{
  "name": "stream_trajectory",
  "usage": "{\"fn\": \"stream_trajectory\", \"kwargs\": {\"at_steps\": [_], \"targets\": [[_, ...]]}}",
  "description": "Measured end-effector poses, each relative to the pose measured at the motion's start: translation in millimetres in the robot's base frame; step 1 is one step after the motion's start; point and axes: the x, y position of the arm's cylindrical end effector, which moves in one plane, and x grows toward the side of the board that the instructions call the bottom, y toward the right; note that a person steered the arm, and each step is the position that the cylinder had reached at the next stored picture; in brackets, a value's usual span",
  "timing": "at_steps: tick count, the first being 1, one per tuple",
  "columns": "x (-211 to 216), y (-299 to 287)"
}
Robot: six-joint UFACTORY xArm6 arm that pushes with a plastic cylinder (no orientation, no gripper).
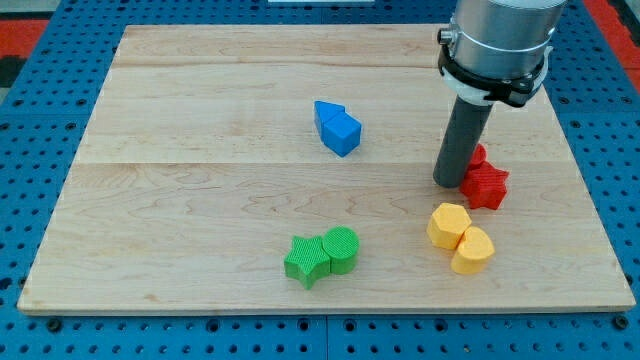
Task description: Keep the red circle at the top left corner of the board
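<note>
The red circle lies at the view's right, mostly hidden behind my rod; only a sliver of it shows. A red star lies just below it, touching or nearly touching. My tip rests on the board right beside both red blocks, on their left. The top left corner of the wooden board is far from the red circle.
Two blue blocks sit together at the board's upper middle. A green star and a green circle touch at the bottom middle. Two yellow blocks touch at the bottom right, below the red star.
</note>
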Motion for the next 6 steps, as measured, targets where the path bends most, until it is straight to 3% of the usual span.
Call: {"fn": "stream_trajectory", "kwargs": {"at_steps": [3, 6], "targets": [[2, 27], [-86, 23]]}}
